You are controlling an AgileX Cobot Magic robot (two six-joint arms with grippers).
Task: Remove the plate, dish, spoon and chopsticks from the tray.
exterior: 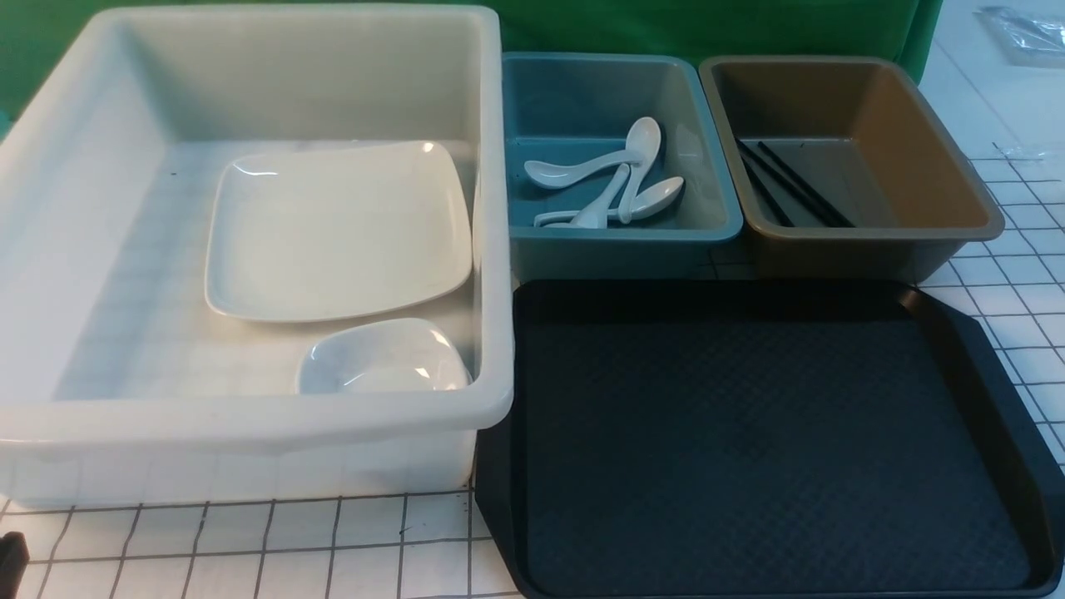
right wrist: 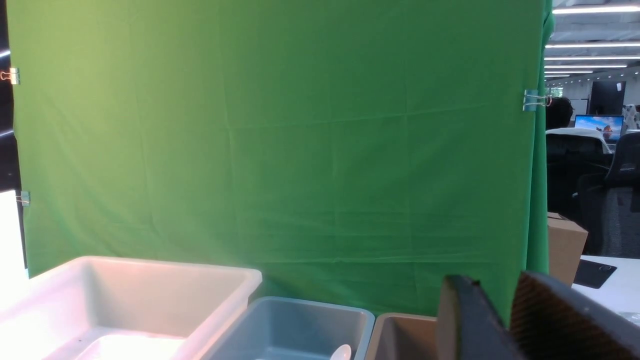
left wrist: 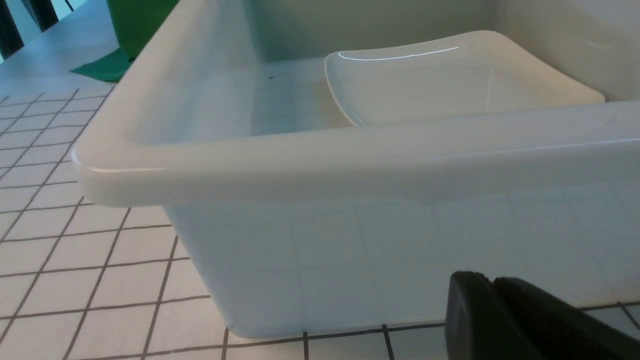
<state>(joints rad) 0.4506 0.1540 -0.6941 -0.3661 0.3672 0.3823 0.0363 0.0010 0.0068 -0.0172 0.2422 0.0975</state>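
We found the black tray [exterior: 765, 466] bare across its whole textured floor, only the low rim standing in a gripper's way. Behind it, the blue bin [exterior: 620, 150] and the brown bin [exterior: 849, 146] stood side by side, their walls closing the far edge. The blue one was crowded with white spoons [exterior: 616, 183] toward its near side; the chopsticks [exterior: 795, 195] lay along the brown one's left side, its right half free. The white tub [exterior: 250, 249] walled off the left, touching the tray, with the plate [exterior: 337, 229] and a small dish [exterior: 383, 358] filling its right part
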